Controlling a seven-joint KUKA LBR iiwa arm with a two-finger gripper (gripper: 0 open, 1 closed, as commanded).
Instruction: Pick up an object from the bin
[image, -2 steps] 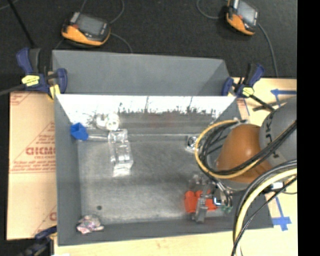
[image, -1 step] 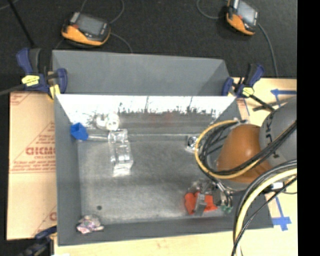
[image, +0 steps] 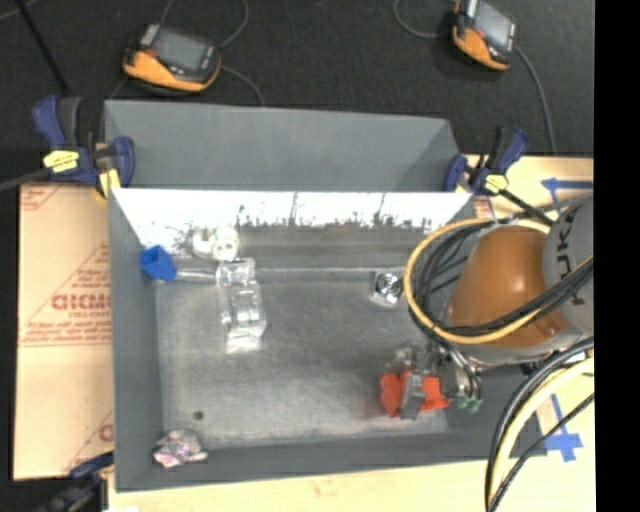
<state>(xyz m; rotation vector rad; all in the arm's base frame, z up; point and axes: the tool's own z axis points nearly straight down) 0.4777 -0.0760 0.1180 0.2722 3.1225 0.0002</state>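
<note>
My gripper (image: 430, 368) reaches down below the orange wrist cover at the bin's front right. Directly under it lies a red object (image: 400, 393), lumpy in shape and partly covered by the gripper, so I cannot see whether it is gripped. The small green pieces just to the right of it are part of my gripper. A shiny silver round thing (image: 388, 288) rests farther back, near the rear wall.
A clear plastic piece (image: 241, 305) lies left of centre. A blue block (image: 156, 263) and a whitish clear item (image: 216, 243) sit at the back left. A crumpled purple-white scrap (image: 180, 450) lies in the front left corner. The arm and its cables cover the right side.
</note>
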